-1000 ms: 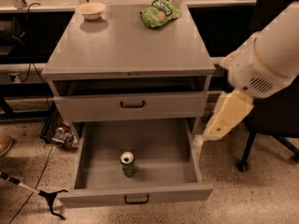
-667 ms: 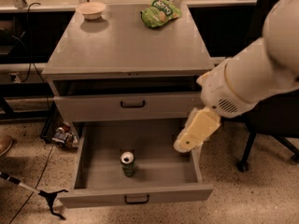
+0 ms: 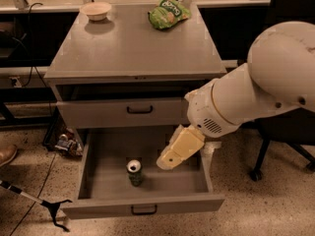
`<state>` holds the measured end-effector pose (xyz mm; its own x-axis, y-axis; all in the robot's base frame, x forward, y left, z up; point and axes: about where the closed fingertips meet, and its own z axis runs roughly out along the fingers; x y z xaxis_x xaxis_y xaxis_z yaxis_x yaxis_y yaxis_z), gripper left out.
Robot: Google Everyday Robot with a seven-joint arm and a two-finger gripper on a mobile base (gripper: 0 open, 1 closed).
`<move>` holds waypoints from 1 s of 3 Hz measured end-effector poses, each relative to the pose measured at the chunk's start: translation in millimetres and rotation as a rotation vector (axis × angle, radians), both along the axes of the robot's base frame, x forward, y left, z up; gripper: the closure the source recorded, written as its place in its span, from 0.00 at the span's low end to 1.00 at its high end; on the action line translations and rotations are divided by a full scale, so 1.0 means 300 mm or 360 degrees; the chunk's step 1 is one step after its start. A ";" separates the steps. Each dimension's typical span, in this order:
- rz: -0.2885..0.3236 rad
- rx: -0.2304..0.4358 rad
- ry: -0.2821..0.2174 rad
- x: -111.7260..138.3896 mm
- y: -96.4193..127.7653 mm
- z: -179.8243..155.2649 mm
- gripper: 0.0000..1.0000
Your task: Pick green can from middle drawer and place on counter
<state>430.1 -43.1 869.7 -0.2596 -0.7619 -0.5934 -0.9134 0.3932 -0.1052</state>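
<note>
— Down in the middle drawer (image 3: 142, 206), pulled open, the green can (image 3: 134, 173) stands upright near the front.
— And the gripper (image 3: 168, 160)?
— Over the drawer, just beside the can, apart from it. Open or closed, I can't tell.

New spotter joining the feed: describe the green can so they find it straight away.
Find the grey counter, then drop to the open drawer beneath. The green can stands upright on the drawer floor near the front, just left of the gripper hanging over the drawer. It is small and dark with a silver top, unlike the light-green snack bag on the counter.
</note>
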 end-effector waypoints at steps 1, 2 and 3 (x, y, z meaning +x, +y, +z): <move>-0.0020 0.0017 0.0015 0.003 0.015 -0.063 0.00; -0.0052 0.0024 0.0155 -0.001 0.107 -0.372 0.00; -0.0105 0.0037 0.0301 -0.008 0.200 -0.663 0.00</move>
<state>427.7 17.0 670.7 -0.4172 -0.7260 -0.5467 -0.8881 0.4534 0.0756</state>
